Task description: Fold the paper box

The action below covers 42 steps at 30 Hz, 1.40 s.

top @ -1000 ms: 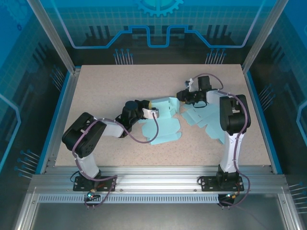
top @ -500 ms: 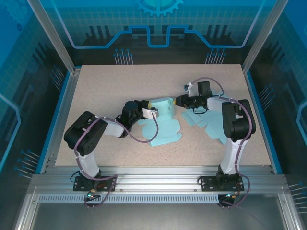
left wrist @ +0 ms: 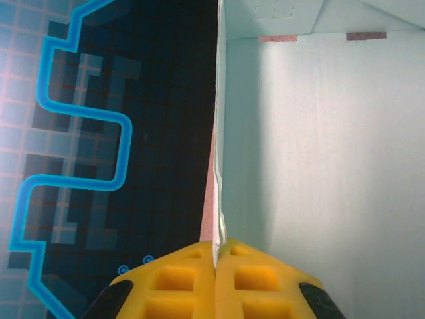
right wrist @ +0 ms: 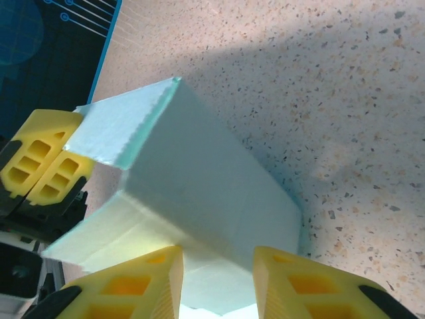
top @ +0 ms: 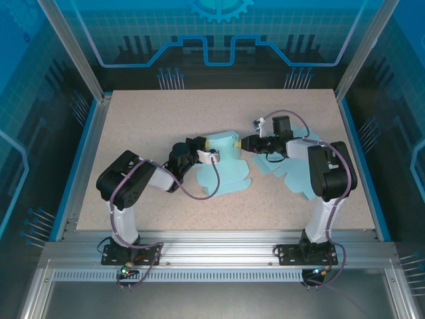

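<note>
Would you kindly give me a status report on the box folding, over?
Left gripper shut on raised wall of light blue paper box. Right gripper open, straddling its opposite end. Loose flat blue paper cut-outs beside right arm.

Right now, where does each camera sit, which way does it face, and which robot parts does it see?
Top external: above and behind the arms, looking down at the table; both arms show.
Left wrist: on the left arm, looks along the shut left hand, pinching a paper box wall.
Right wrist: on the right arm, looks down past the parted right hand at the box.
Shared: all show the box; right wrist also catches the left hand.
</note>
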{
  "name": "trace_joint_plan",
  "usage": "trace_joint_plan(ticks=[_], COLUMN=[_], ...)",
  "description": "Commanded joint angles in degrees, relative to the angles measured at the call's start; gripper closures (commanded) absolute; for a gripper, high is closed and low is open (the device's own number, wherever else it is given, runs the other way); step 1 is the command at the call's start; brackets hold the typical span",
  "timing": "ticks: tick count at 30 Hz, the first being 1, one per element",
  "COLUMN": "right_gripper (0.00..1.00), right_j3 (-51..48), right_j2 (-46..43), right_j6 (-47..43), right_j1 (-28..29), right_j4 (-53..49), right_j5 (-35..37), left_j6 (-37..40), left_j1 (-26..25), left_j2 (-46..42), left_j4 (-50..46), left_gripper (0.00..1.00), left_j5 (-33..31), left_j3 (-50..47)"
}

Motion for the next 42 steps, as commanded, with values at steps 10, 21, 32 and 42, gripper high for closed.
trace_joint_plan(ticks=[10, 21, 32, 42], right_gripper=[0.60, 0.54, 0.54, 0.66], right_j3=[-0.4, 4.5, 6.6, 6.5], right_j2=[-1.8, 0.4, 2.3, 1.5], right_j6=[-5.0, -11.2, -13.6, -14.7], right_j1=[1.8, 4.1, 6.8, 9.2], right_j4=[0.3, -2.9, -2.0, -0.9], right_j5=[3.4, 10.9, 17.3, 25.7], left_j6=[1.2, -0.8, -1.3, -4.6], left_j1=[-0.5, -0.6, -0.5, -0.5], left_j2=[0.7, -0.3, -0.5, -1.8], left_j4=[5.3, 2.2, 0.0, 0.0], left_gripper=[1.00, 1.00, 1.00, 1.00], left_j5=[1.2, 2.2, 3.0, 3.5], left_j3=[-1.2, -0.9, -0.4, -0.2])
